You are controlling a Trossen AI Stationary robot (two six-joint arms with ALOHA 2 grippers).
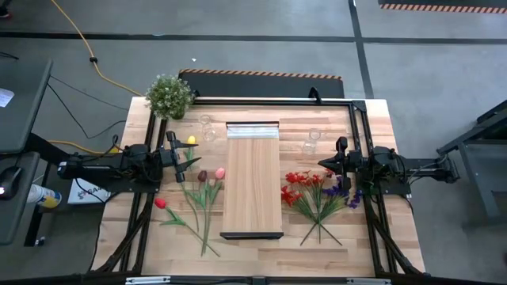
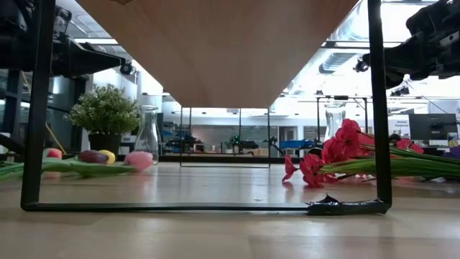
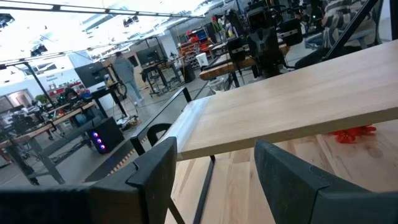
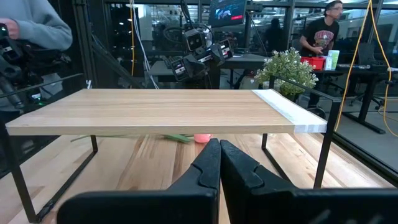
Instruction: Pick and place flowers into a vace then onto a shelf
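Flowers (image 1: pixel 202 190): tulips lie flat on the worktop (image 1: pixel 372 237), left of the shelf (image 1: pixel 253 178), easy to grab.
Sprays (image 1: pixel 317 194): lie right of the shelf.
Left claw (image 1: pixel 173 152): open, empty, near the tulips.
Right claw (image 1: pixel 325 164): closed, empty, waiting by the sprays.

The shelf (image 1: pixel 252 178) is light wood with a pale strip at one end and black brackets. The flowers (image 1: pixel 200 186) on one side are yellow, dark maroon, pink and red tulips with green leaves; the sprays (image 1: pixel 317 190) opposite are red and purple. The potted plant (image 1: pixel 169 95) is green, speckled white. The surface (image 1: pixel 380 229) is striped blond wood.
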